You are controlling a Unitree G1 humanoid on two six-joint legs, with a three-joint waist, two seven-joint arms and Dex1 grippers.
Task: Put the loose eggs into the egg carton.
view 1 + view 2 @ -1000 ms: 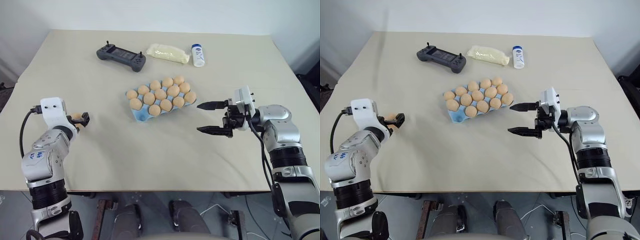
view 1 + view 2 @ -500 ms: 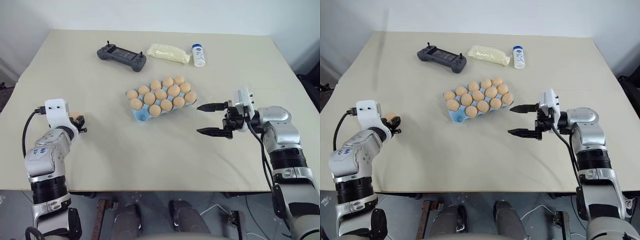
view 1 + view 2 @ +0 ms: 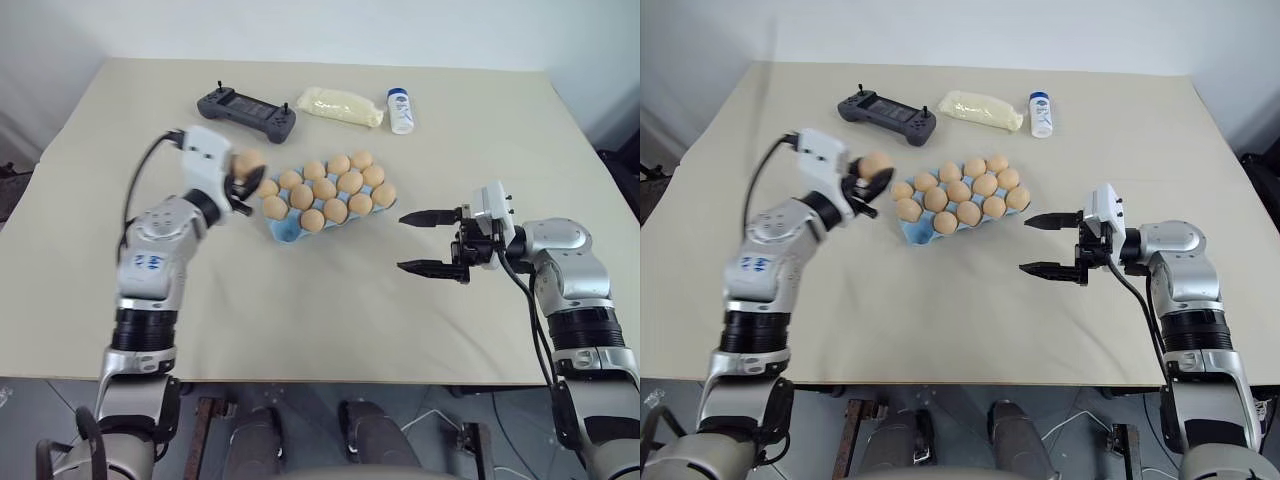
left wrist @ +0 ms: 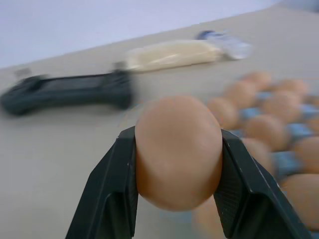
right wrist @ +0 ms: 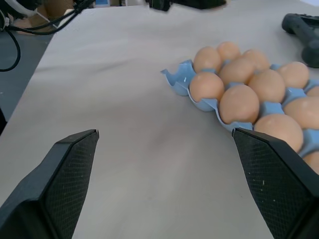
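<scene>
My left gripper (image 3: 241,180) is shut on one loose egg (image 4: 178,164), a tan oval held in the air just off the left end of the egg carton (image 3: 283,232). The carton is a light-blue tray at the table's middle. Several eggs (image 3: 324,189) fill its cups, and the cup at its near-left corner shows bare blue. My right gripper (image 3: 428,242) hovers open to the right of the carton, pointing at it with nothing between its fingers. In the right wrist view the carton's rim (image 5: 174,79) lies ahead of the spread fingers (image 5: 70,169).
At the back of the table lie a dark grey controller (image 3: 245,106), a pale yellow bag (image 3: 340,106) and a small white bottle with a blue cap (image 3: 400,110). Bare tabletop (image 3: 330,300) stretches in front of the carton to the near edge.
My left gripper closed on the egg at the table's left side, lifted it and swung right to the carton's left end. The right arm has stayed put.
</scene>
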